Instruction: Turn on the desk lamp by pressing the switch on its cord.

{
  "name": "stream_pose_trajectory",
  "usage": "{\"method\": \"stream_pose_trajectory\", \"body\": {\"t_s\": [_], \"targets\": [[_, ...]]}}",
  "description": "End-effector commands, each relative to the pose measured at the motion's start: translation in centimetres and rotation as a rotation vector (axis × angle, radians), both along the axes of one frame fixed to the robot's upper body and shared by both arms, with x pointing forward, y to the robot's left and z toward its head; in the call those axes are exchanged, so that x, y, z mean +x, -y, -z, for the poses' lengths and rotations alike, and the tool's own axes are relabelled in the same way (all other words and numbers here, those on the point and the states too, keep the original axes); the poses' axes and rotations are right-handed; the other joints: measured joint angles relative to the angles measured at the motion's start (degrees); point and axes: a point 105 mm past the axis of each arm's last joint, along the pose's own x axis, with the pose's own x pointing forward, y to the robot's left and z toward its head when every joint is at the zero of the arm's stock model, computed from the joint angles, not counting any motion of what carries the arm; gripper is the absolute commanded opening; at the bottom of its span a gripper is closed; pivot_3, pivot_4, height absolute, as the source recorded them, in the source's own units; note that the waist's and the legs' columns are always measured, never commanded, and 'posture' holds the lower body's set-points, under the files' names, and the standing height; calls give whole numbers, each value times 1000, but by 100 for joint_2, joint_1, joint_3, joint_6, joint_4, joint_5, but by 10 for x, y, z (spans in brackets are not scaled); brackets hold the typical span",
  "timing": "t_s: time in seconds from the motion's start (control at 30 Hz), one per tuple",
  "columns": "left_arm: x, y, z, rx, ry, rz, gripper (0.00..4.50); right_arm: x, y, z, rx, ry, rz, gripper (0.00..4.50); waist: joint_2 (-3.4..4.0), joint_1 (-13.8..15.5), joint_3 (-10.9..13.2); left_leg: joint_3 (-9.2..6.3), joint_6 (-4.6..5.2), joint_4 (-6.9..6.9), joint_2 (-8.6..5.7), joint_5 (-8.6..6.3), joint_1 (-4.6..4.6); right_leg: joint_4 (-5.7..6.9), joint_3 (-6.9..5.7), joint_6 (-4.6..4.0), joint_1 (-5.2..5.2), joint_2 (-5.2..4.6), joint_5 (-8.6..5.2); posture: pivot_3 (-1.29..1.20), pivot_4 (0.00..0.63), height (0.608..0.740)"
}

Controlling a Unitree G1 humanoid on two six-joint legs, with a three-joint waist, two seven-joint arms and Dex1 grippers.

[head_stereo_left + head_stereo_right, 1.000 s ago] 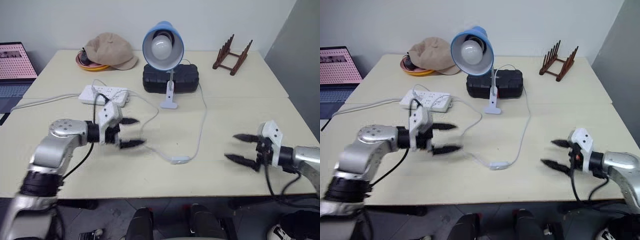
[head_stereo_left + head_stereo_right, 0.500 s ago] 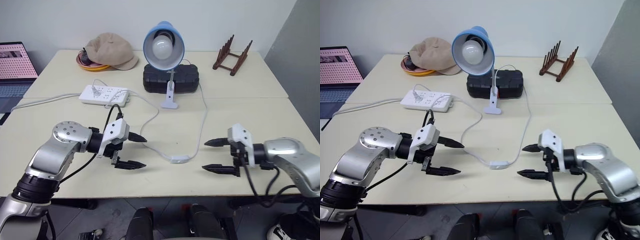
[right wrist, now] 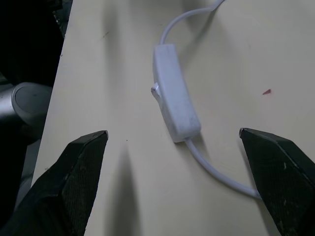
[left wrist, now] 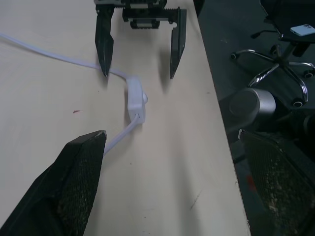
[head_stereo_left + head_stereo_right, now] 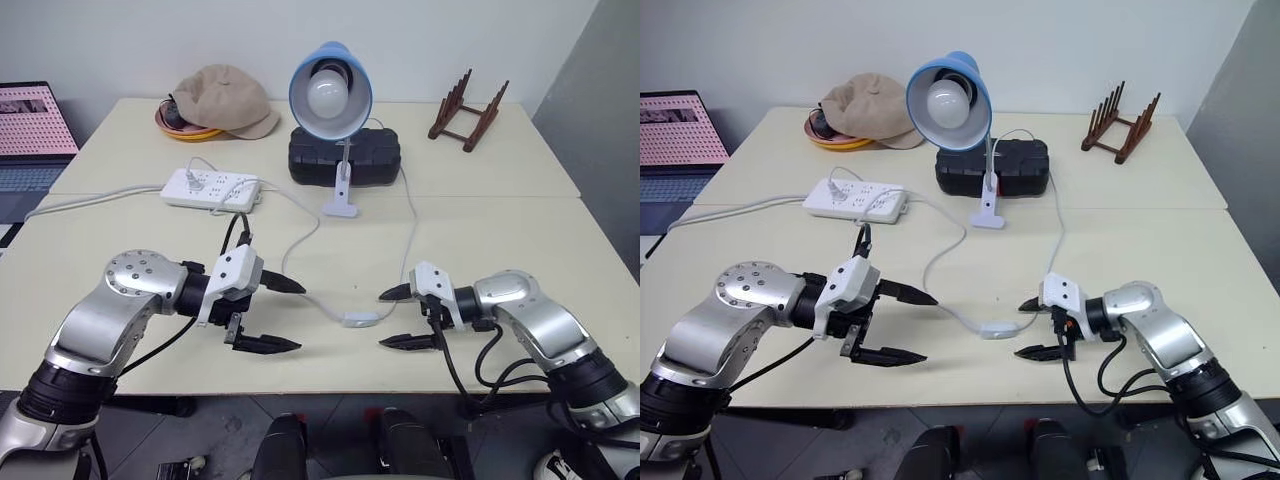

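Note:
The desk lamp (image 5: 330, 85), with a light-blue shade and an unlit white bulb, stands at the back centre on its white clip base. Its thin white cord (image 5: 405, 240) loops forward to the small white switch (image 5: 361, 320), which lies flat near the table's front edge. My left gripper (image 5: 301, 317) is open just left of the switch and points right at it. My right gripper (image 5: 382, 320) is open just right of the switch, its tips close beside it without touching. The right wrist view shows the switch (image 3: 174, 105) between my spread fingers. The left wrist view shows the switch (image 4: 135, 101) ahead, with the right gripper (image 4: 139, 74) beyond it.
A white power strip (image 5: 212, 188) with its thick cable lies at the left. A black case (image 5: 345, 155) sits behind the lamp base. At the back are a beige cap (image 5: 215, 100), a wooden rack (image 5: 465, 105) and a laptop (image 5: 35, 130).
My right gripper has swung left across the table to the switch. My left gripper has rolled and drawn slightly nearer the front edge. Both stay open.

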Motion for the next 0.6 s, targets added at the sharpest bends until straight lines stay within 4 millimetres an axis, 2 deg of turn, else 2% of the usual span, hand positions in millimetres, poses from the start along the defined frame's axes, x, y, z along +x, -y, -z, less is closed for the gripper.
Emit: {"method": "stream_pose_trajectory", "body": {"t_s": [0.03,0.07,0.1,0.2,0.43,0.53,0.6], "targets": [[-3,1,-11,-16,37,6,4500,2,-9,-11,28,33,-36,4003,0,-1,0,0,0,0,0,0,1,1,1,0,0,0,0,0,150,740],[-3,1,-11,-18,36,6,4500,3,-10,-11,31,33,-35,3622,0,-1,0,0,0,0,0,0,1,2,1,0,1,1,0,0,150,740],[-3,1,-11,-19,37,6,4500,4,-11,-11,33,35,-33,3523,0,0,0,0,0,1,0,0,1,2,1,1,1,1,1,0,150,740],[-2,2,-12,-20,37,7,4500,8,-12,-9,32,39,-28,2832,0,0,0,0,0,1,0,0,1,1,1,3,2,1,1,0,150,740],[-1,5,-13,-24,39,15,4500,13,-10,-1,15,47,-15,1033,0,0,0,0,0,0,0,0,2,1,0,3,2,1,1,0,150,740],[-1,6,-13,-25,39,16,4500,12,-10,1,14,41,-16,403,0,0,0,0,0,1,0,0,2,1,1,2,2,1,1,0,150,740],[-1,5,-12,-26,36,14,4500,12,-10,-1,25,36,-12,343,0,0,0,0,0,1,0,0,2,1,1,3,2,1,2,0,150,740]]}}
